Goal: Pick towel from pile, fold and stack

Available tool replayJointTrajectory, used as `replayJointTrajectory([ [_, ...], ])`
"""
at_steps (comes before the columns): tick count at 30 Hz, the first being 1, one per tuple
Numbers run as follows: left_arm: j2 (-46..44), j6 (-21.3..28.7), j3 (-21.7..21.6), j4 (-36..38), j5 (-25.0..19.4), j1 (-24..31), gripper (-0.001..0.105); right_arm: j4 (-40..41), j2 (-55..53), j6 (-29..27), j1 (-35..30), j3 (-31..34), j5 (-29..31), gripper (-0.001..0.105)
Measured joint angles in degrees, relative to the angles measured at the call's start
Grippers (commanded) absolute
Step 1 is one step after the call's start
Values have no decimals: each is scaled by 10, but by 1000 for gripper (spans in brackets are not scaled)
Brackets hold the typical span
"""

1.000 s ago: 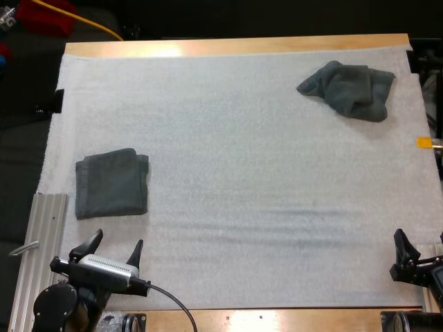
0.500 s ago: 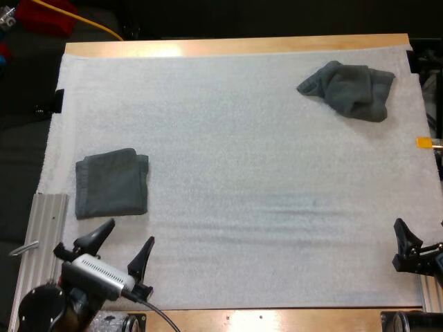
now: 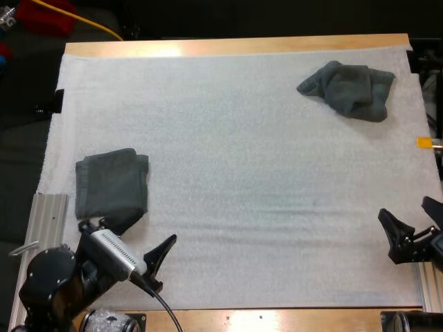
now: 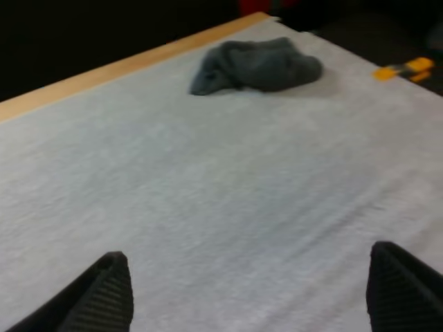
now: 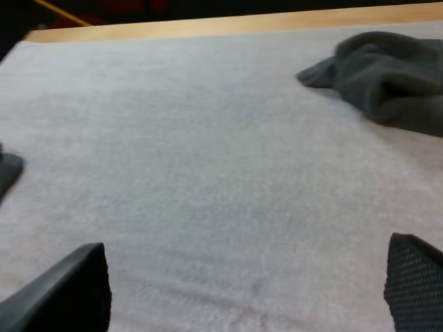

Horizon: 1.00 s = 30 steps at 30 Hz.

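Now, in the high view, our left end effector point(image 3: 145, 232) is turning rightward compared with a moment ago, fingers spread wide, one finger overlapping the near edge of the folded towel point(image 3: 111, 181) on the white mat point(image 3: 235, 138). Our right end effector point(image 3: 407, 211) is moving inward over the mat's near right corner, equally wide and empty. The crumpled towel point(image 3: 349, 88) is lying at the worktop's point(image 3: 235, 45) far right, well apart from both. In the left wrist view, the crumpled towel point(image 4: 256, 63) is sitting far ahead of the parted fingers point(image 4: 104, 294). In the right wrist view, it is lying ahead, towards one side.
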Motion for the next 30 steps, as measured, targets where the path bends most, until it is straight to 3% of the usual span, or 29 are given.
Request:
replayJointTrajectory([
  [7,23,2,-18,-18,11,-46,67,-14,46,1,0,0,-11,78],
  [13,44,2,-18,-24,5,-50,67,-57,97,20,0,0,23,78],
  [30,61,2,-18,-41,3,-50,67,-261,325,194,0,0,56,78],
])
